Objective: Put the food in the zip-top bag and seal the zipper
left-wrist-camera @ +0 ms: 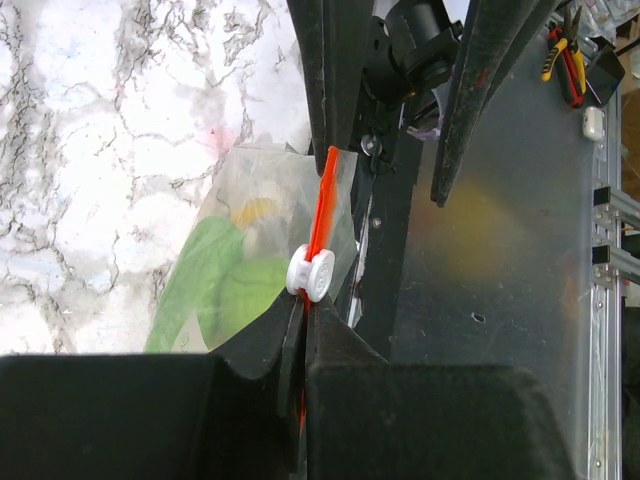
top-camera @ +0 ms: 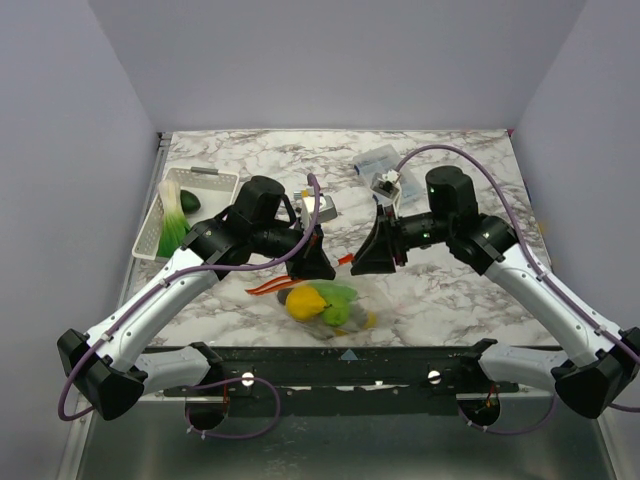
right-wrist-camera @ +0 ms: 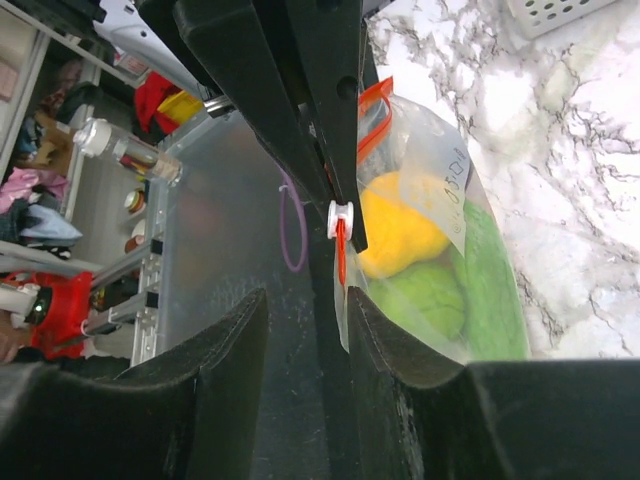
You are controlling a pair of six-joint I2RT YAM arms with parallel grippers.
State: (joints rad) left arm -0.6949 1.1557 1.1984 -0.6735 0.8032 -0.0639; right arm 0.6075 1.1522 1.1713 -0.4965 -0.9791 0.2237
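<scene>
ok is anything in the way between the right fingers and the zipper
Nothing visible. The right gripper has its fingers open, and the zipper runs straight toward their gap. The left gripper is shut on the zipper right beside the white slider.

text: none legible | zip-top bag (right-wrist-camera: 450,215), white panel (right-wrist-camera: 445,175): dark handwritten marks, too blurred to read
</scene>
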